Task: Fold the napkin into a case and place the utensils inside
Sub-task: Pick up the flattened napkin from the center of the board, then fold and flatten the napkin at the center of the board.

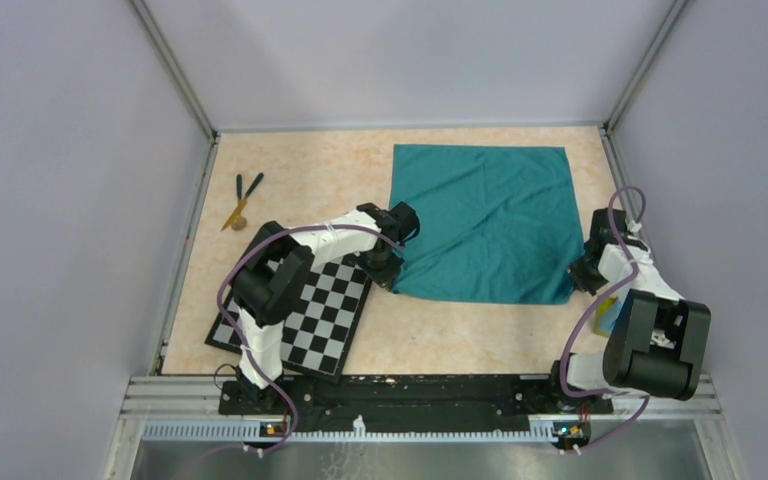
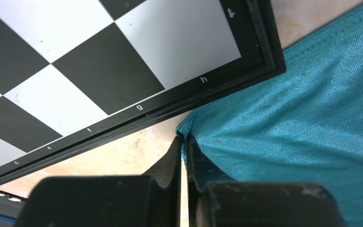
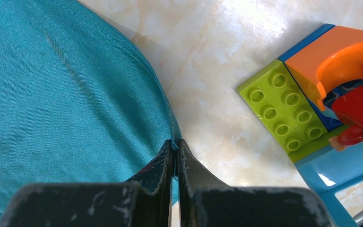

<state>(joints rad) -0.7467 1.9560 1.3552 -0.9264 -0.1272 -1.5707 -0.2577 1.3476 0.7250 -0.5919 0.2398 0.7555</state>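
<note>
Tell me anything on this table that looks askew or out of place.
The checkerboard lies at a slant, one corner right beside the napkin. Toy blocks sit just right of the napkin and have nothing to do with place-setting. The utensils lie bunched in the far left corner. Nothing looks spilled or damaged.

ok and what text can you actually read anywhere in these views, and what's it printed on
"h": black border of the checkerboard, left wrist view
"g": same border, next along
"f", "e": same border, fainter, only just readable
Further letters along that border: too small and blurred to read
"1": border by the corner, turned sideways, probably a one
napkin and toy blocks: no text
</note>
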